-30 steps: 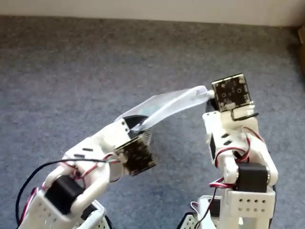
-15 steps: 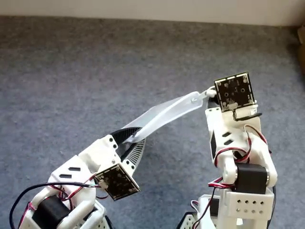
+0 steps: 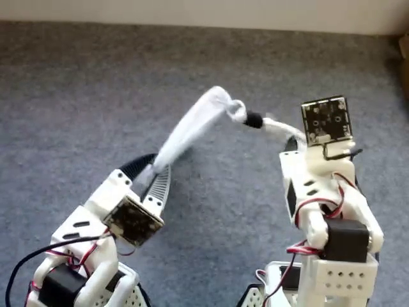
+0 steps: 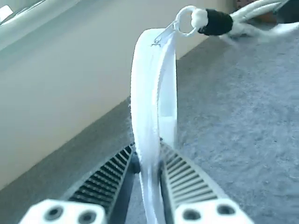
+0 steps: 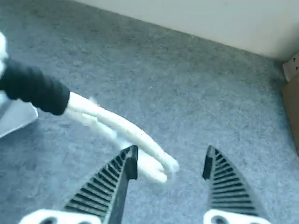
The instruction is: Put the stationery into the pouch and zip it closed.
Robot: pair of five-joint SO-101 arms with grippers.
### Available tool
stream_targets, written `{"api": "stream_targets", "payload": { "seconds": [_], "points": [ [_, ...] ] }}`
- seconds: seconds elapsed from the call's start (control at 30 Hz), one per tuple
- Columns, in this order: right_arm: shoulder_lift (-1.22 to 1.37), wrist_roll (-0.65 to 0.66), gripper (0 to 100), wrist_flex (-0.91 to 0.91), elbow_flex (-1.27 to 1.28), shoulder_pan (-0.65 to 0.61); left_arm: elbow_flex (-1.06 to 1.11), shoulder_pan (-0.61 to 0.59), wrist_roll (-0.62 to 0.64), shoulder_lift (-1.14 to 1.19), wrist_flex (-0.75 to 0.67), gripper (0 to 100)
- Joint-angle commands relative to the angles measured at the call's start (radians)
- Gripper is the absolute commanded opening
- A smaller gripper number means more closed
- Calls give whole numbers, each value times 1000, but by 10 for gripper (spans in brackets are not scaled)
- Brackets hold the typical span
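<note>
High view: my left end effector (image 3: 155, 181) is clamped on one end of the soft, translucent white pouch (image 3: 192, 128) over the grey carpeted surface (image 3: 83, 83). The pouch's long axis runs diagonally toward my right arm, with the zipper ring (image 4: 186, 21) at the far end. A white cord (image 5: 117, 126) with a black sleeve (image 5: 32, 88) lies between the spread fingers of my right end effector (image 5: 170, 161).

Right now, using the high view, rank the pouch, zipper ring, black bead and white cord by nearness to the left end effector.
1. pouch: clamped in the left end effector itself.
2. zipper ring: at the pouch's far tip.
3. black bead: just past the ring.
4. white cord: farthest out, beyond the bead.
</note>
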Motion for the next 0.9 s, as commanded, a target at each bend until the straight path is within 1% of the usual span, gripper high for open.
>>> {"api": "stream_targets", "payload": {
  "seconds": [0.0,0.1,0.23,0.4,0.47,0.63,0.7,0.77,0.87],
  "points": [
    [-2,-15,225,114,-145,-67,-8,-35,49,-21,-44,162],
    [-2,-15,225,200,-234,-77,-13,-38,133,-22,-38,242],
    [-2,-15,225,275,-306,-77,-64,-62,137,-21,14,271],
    [-2,-15,225,315,-317,-77,-156,-61,138,-21,124,311],
    [-2,-15,225,334,-320,-77,-200,-51,146,-21,163,313],
    [-2,-21,224,344,-323,-77,-348,39,226,-19,233,309],
    [-4,-21,224,349,-318,-77,-380,33,239,-16,235,309],
    [-4,-21,215,386,-318,-77,-381,-1,252,-21,233,306],
    [-4,-21,119,430,-323,-77,-380,-59,247,-22,235,242]
  ]
}}
